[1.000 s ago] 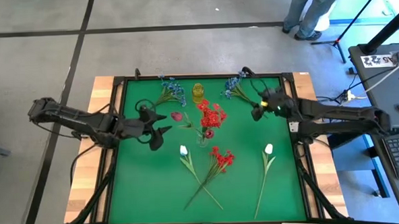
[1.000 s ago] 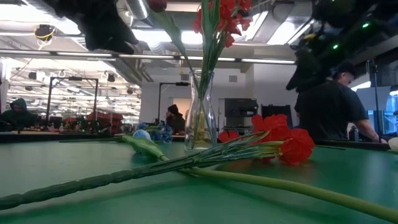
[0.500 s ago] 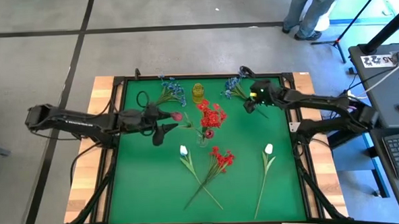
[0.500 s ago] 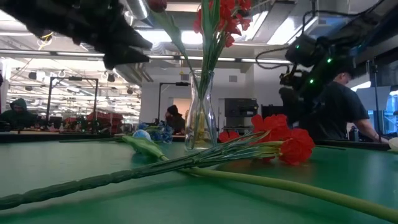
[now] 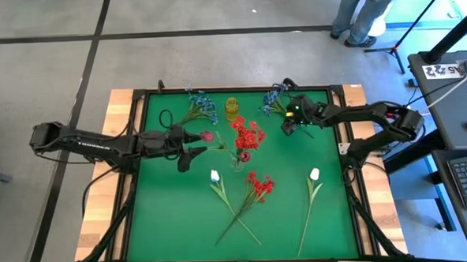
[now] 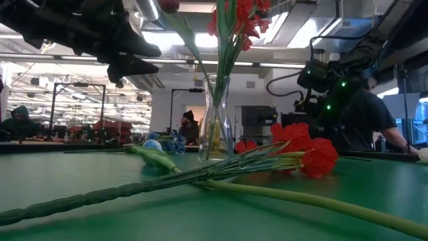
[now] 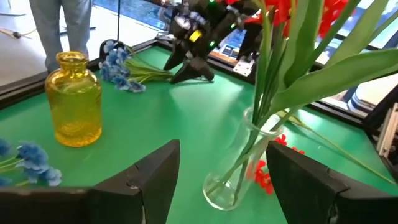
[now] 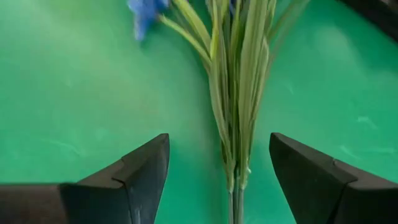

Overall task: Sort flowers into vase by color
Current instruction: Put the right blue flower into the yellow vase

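Note:
A clear vase (image 5: 237, 160) stands mid-table holding red blooms (image 5: 249, 133) and a rosebud (image 5: 207, 136) that leans out to the left. My left gripper (image 5: 193, 144) hovers open just left of the rosebud, pointing at the clear vase (image 7: 231, 180). My right gripper (image 5: 287, 128) is open, tipped down over the green stems (image 8: 236, 93) of a blue sprig (image 5: 273, 105) at the far right, one finger on either side of them. A yellow vase (image 5: 232, 108) stands at the far edge. Another blue sprig (image 5: 201, 107), two white buds (image 5: 214, 177) (image 5: 314, 174) and a red bloom (image 5: 259, 183) lie flat on the mat.
The green mat is bounded by a raised black frame (image 5: 140, 151). The long stems of the lying flowers cross at the near middle (image 5: 239, 218). A person (image 5: 362, 11) stands beyond the far right corner. Bare mat shows at the left and near right.
My right gripper has gone down and toward the far edge, tipping down over the far-right blue sprig's stems. My left gripper has sunk a little and swung round, now pointing at the clear vase. The flowers have stayed in place.

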Controlling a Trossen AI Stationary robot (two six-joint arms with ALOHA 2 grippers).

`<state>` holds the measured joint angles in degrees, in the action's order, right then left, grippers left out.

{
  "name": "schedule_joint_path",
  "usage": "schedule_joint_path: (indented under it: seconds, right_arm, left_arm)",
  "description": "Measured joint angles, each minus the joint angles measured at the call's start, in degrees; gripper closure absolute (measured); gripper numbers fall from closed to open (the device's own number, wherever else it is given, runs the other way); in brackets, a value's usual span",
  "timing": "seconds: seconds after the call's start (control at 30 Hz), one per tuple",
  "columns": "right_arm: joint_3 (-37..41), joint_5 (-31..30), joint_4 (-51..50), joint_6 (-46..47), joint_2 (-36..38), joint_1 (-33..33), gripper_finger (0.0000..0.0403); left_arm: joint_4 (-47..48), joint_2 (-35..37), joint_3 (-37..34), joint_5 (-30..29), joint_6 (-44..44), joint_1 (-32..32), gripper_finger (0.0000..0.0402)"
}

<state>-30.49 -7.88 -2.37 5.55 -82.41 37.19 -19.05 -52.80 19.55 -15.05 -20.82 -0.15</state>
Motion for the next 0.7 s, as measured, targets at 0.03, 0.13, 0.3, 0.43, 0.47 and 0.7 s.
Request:
schedule_joint_path:
  seconds: [0.03, 0.13, 0.3, 0.43, 0.47, 0.7]
  right_arm:
    - [0.0, -0.4, -0.1, 0.0, -0.7, 0.0, 0.0127]
    - [0.0, -1.2, 0.4, 0.1, -1.8, -0.1, 0.0127]
    - [-0.1, -0.4, 0.9, 0.0, -2.1, 0.0, 0.0127]
    - [0.0, -0.1, 1.6, 0.1, -2.2, 0.0, 0.0136]
    - [0.0, -0.1, 1.8, 0.1, -2.2, 0.0, 0.0145]
    - [0.0, 0.5, 2.1, 0.1, -2.3, 0.0, 0.0265]
  left_arm:
    - [-0.3, 0.0, 0.0, 0.0, 0.0, -0.2, 0.0168]
    - [-0.7, 0.0, 0.0, 0.0, 0.0, -0.2, 0.0168]
    - [-1.1, 0.0, 0.0, 0.0, -0.1, -0.2, 0.0168]
    - [-1.1, 0.0, 0.0, 0.0, -0.7, -0.3, 0.0168]
    - [-1.1, 0.0, 0.0, 0.0, -0.9, -0.3, 0.0168]
    - [-1.1, 0.0, 0.0, 0.0, -1.1, -0.3, 0.0168]
